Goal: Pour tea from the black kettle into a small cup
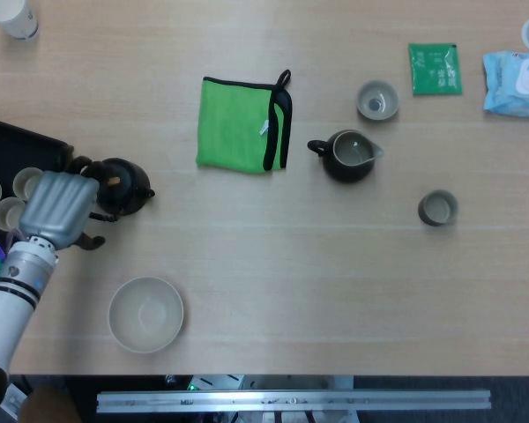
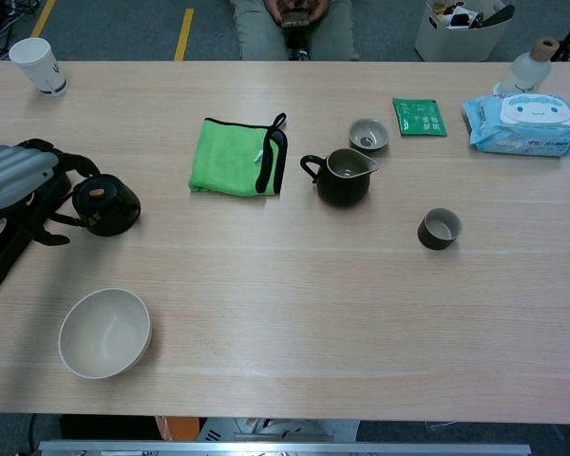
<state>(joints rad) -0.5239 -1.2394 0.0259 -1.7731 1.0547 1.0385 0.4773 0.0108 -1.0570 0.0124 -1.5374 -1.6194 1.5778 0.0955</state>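
The left robot hand (image 1: 60,207) sits right up against the black kettle (image 1: 122,186) at the left side of the worktop (image 1: 291,264), dark fingers curled toward the handle side, but from either view I cannot tell whether they have actually closed on the handle or are only touching it. The kettle stands upright on the wood, just beside the black tray (image 1: 22,150). The right robot hand is nowhere in view. The risk, as I judge it: if the fingers only brush the thin handle, a lift could let the kettle swing, tip and spill, or the lid could slide off in a pour. A sideways nudge could also shove the kettle into the tray edge. And it is a long carry: the small dark cup (image 1: 437,208) stands well apart, over on the right, so a loose hold has plenty of room to fail on the way. Now the count: one black kettle, one dark pitcher (image 1: 349,155) mid-worktop, one small dark cup, one small grey cup (image 1: 376,100) near the pitcher, one large pale bowl (image 1: 145,314) at the front. One green cloth (image 1: 243,124), one green packet (image 1: 435,69), one wipes pack (image 1: 517,82), one paper cup (image 1: 11,16) at the far left corner. Three small cups (image 1: 28,182) show in the tray, partly hidden by the hand.
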